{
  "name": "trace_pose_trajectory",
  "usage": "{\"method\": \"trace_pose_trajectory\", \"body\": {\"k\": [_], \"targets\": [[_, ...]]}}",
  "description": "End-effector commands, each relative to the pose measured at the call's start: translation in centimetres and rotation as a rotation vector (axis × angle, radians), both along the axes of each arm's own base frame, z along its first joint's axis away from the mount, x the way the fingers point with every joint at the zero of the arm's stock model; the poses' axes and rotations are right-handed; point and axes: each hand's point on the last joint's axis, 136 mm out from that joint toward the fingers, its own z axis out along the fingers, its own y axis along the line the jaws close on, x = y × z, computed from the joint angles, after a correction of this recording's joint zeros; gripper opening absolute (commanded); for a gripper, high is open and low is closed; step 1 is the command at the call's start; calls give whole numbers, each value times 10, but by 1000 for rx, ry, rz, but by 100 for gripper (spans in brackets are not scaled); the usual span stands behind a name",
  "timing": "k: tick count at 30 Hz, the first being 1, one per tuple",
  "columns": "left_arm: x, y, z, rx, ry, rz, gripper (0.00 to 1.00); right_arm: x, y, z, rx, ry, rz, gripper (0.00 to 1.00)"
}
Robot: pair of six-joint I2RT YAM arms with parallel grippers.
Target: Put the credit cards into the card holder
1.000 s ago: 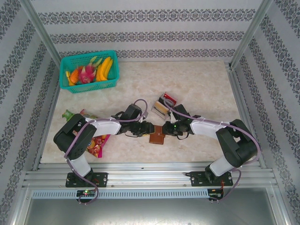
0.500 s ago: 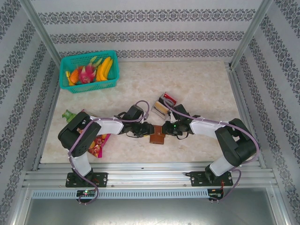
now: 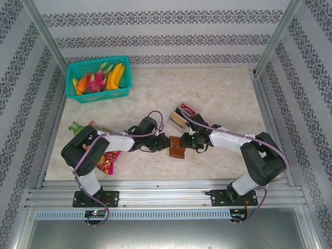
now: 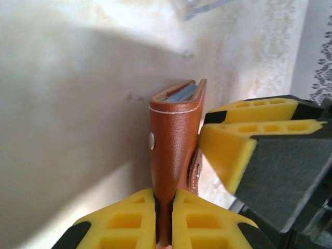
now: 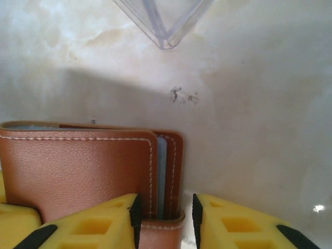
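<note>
The closed card holder (image 3: 177, 147) is seen at the front middle of the bench (image 3: 223, 93), between the two arms. One edge is grasped by the clenched left end effector (image 4: 163, 212). Another edge is flanked by the fingers of the right end effector (image 5: 165, 215); whether it is gripped there cannot be told.

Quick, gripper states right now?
Left gripper: closed on the brown leather booklet card holder.
Right gripper: fingers straddle its edge; grip cannot be told.

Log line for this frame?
left gripper: shut on card holder | right gripper: straddling its edge, grip unclear | credit cards: on table beyond holder
</note>
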Motion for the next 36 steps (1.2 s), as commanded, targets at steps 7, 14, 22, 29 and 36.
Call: {"method": "trace_pose_trajectory", "body": {"k": [7,14,22,29,36], "targets": [[2,-12,23,-63,-54,-14,4,2,5,31,-5,-91,-20,44],[3,-13,25,-72,-56,-9,4,-8,19,9,-13,-25,7,49],[3,-13,31,-89,-63,-5,3,-15,2,-22,-220,19,29,53],[3,-1,32,-29,-83,23,1,-22,-42,-23,-442,-5,0,35],[3,13,26,11,-86,74,0,-26,-67,-19,-450,2,-51,29]]}}
